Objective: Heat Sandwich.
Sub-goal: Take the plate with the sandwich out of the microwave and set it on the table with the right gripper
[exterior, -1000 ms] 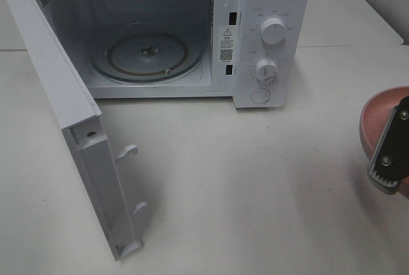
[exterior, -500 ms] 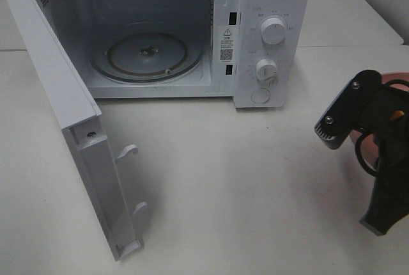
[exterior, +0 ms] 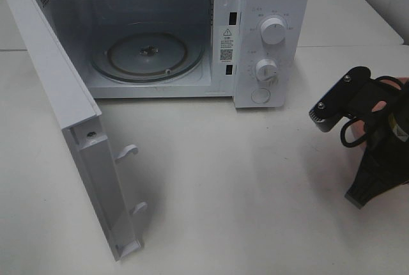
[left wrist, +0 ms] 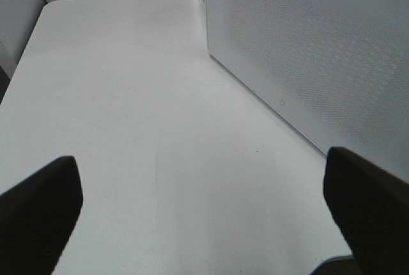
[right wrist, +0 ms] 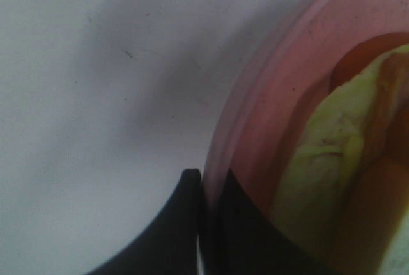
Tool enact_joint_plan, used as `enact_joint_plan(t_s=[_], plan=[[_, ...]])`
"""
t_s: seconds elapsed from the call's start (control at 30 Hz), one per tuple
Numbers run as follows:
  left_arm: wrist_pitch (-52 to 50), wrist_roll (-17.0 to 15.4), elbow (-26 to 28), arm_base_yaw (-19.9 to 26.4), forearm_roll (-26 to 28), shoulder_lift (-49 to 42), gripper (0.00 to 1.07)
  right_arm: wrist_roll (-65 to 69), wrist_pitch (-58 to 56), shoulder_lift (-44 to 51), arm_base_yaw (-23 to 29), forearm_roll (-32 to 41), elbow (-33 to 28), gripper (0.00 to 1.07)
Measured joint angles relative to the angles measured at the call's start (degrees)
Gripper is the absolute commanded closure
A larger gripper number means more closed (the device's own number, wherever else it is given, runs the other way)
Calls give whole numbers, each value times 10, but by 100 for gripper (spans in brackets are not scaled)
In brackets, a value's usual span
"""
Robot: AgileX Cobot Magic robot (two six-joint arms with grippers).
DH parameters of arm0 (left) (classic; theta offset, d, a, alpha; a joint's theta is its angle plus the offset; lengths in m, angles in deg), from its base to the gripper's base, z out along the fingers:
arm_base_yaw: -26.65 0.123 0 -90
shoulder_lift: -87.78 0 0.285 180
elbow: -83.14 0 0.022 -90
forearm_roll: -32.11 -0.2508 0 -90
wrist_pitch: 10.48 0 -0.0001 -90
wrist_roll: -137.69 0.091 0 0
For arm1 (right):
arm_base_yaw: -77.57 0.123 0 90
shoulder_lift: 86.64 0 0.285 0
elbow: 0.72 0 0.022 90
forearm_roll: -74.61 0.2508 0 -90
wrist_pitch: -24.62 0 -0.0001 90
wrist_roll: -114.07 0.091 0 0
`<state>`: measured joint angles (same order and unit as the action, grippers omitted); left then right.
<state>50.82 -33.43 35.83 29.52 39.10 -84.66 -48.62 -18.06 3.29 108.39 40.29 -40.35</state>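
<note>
White tabletop [exterior: 255, 179] fills the scene, with a white microwave [exterior: 268, 32] at the back, its door [exterior: 70, 128] swung wide and the glass turntable [exterior: 147, 54] bare inside. At the right edge of the high view the right gripper [right wrist: 203, 224] sits over the table, well apart from the microwave. In the right wrist view its two dark fingers [right wrist: 172, 236] are pinched on the rim of the pink plate [right wrist: 268, 96], one finger on the outer side of the rim and the other on the inner side, with the rim between them. On the plate, just inward of the inner finger, lies the sandwich [right wrist: 332, 160], showing pale green lettuce and reddish filling; its bread is hard to make out in the blur. Only a sliver of the plate shows behind the arm in the high view. The left gripper [left wrist: 204, 204] hovers over bare table with its fingers [left wrist: 38, 204] spread wide apart, nothing between them, and the perforated side wall [left wrist: 319, 51] of the microwave stands near one fingertip.
</note>
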Motion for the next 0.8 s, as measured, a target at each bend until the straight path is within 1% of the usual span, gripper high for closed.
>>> enact_joint_plan(t_s=[0.07, 0.1, 0.2, 0.23, 0.27, 0.33, 0.37, 0.43, 0.5, 0.57, 0.67, 0.7, 0.8], plan=[[0, 0, 0, 0, 0, 0, 9, 0, 2, -3, -7, 0, 0, 106], [0, 0, 0, 0, 0, 0, 9, 0, 6, -10, -26, 0, 1, 106], [0, 0, 0, 0, 0, 0, 9, 0, 13, -17, -54, 0, 1, 106], [0, 0, 0, 0, 0, 0, 9, 0, 13, -17, -54, 0, 1, 106], [0, 0, 0, 0, 0, 0, 9, 1, 22, -21, -76, -1, 1, 106], [0, 0, 0, 0, 0, 0, 9, 1, 30, -23, -93, -2, 1, 106], [0, 0, 0, 0, 0, 0, 9, 1, 30, -23, -93, -2, 1, 106], [0, 0, 0, 0, 0, 0, 9, 3, 40, -23, -119, -3, 1, 106], [0, 0, 0, 0, 0, 0, 9, 7, 44, -23, -126, -3, 1, 106], [0, 0, 0, 0, 0, 0, 9, 28, 52, -25, -150, -11, 1, 106], [0, 0, 0, 0, 0, 0, 9, 44, 54, -30, -162, -23, 1, 106], [0, 0, 0, 0, 0, 0, 9, 57, 55, -40, -173, -33, 1, 106], [0, 0, 0, 0, 0, 0, 9, 91, 59, -66, -184, -52, 2, 106]])
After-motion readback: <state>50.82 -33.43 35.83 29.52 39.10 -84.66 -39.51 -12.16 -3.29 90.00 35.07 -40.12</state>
